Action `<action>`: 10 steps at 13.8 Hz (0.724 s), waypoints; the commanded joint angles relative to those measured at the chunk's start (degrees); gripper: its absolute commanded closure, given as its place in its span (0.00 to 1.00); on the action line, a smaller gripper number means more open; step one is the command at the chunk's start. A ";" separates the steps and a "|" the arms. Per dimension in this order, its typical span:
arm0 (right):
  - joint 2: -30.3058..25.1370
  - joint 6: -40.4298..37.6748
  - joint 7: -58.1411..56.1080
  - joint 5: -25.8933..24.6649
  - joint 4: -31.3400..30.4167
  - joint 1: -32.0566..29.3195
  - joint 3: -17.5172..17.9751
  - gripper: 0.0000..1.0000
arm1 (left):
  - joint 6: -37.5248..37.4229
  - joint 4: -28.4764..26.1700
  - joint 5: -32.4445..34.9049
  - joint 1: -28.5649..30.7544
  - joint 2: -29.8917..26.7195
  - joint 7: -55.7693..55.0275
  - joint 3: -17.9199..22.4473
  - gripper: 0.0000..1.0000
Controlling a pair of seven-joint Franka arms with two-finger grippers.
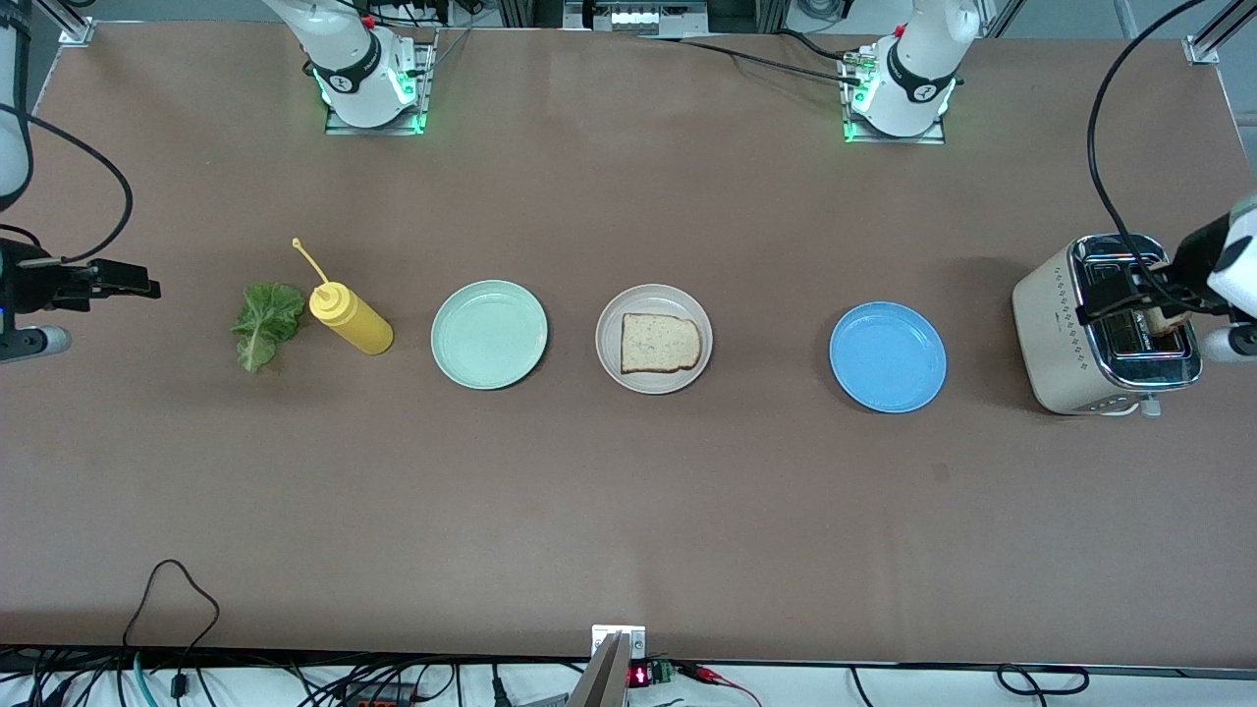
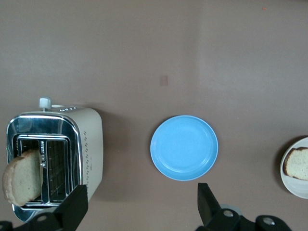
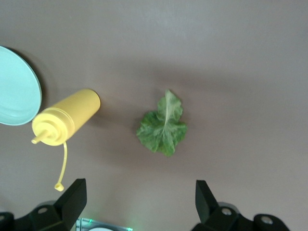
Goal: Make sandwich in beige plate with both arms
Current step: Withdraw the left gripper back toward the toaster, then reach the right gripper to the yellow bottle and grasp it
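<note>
Left end effector (image 2: 139, 209) wide open, empty, over toaster (image 1: 1105, 329) at surface's end; right end effector (image 3: 137, 204) open, empty, moves. Bread slice (image 1: 660, 343) on beige plate (image 1: 614, 368), mid-surface. Advice: descend straight, pinch toast (image 2: 21, 183) by crust.

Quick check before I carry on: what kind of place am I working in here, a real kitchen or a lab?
Most likely a robotics lab bench staged as a kitchen: a bare brown table with arm bases bolted along one edge, loose cables at the camera edge, and a toaster beside plates.

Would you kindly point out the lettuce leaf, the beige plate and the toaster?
lettuce leaf (image 3: 162, 126): right wrist view, middle of leaf.
beige plate (image 1: 653, 378): front view, bare rim.
toaster (image 2: 91, 144): left wrist view, cream side wall.
</note>
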 commanded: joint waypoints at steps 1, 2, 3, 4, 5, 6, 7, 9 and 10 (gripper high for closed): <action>-1.13 0.04 -2.98 0.91 -3.65 -1.37 0.46 0.00 | 3.56 -6.32 -0.56 -0.12 -4.11 -0.26 0.15 0.00; -2.70 1.09 -4.48 0.83 -6.28 -1.54 0.81 0.00 | 5.05 -7.99 -0.56 0.06 -4.90 -0.26 0.15 0.00; -3.94 2.67 -6.58 0.65 -8.92 -1.55 0.90 0.00 | 5.24 -8.45 -0.64 0.23 -4.91 -0.35 0.15 0.00; -5.52 5.29 -10.86 0.83 -12.25 -1.81 0.90 0.00 | 5.33 -8.45 -0.64 0.41 -4.82 -0.26 0.15 0.00; -6.66 9.15 -16.56 0.83 -15.85 -2.68 0.99 0.00 | 5.33 -8.45 -0.64 0.50 -4.65 -0.26 0.15 0.00; -7.98 13.54 -21.84 0.91 -19.89 -3.56 1.16 0.00 | 5.33 -8.45 -0.64 0.50 -4.56 -0.26 0.15 0.00; -8.51 18.11 -28.16 1.70 -23.33 -4.87 1.25 0.00 | 5.33 -8.45 -0.64 0.50 -4.38 -0.26 0.15 0.00; -8.35 26.37 -43.78 9.13 -29.57 -7.86 1.25 0.00 | 5.33 -8.28 -0.64 0.50 -4.20 -0.26 0.15 0.00; -7.65 29.81 -52.22 13.44 -32.12 -9.09 1.16 0.00 | 5.33 -8.19 -0.64 0.50 -4.20 -0.26 0.15 0.00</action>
